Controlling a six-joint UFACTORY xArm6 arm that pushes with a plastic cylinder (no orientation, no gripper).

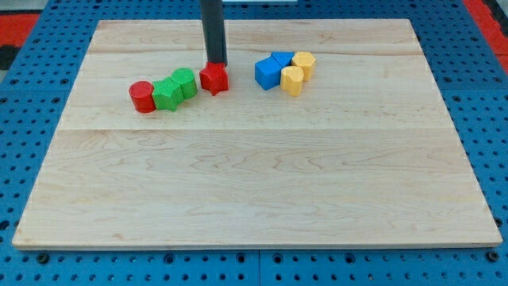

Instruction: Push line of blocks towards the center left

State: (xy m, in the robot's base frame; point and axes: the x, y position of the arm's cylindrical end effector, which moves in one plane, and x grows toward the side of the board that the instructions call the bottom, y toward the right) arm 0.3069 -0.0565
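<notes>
Table (254, 183): wooden board | red cylinder (142, 96), then two green blocks (165, 93) (184, 83), touching in a line left of centre, upper half | red star-shaped block (214, 78) just right of them | my tip (215, 63), a bare rod with no jaws, touches its top edge | two blue blocks (267, 73) (282, 60) and two yellow blocks (292, 80) (304, 63) clustered at right.

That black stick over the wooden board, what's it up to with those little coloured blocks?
It is a robot arm's rod. My tip sits just behind the red star-shaped block, at the right end of a row with two green blocks and a red cylinder. Two blue blocks and two yellow blocks cluster apart, further right.
</notes>
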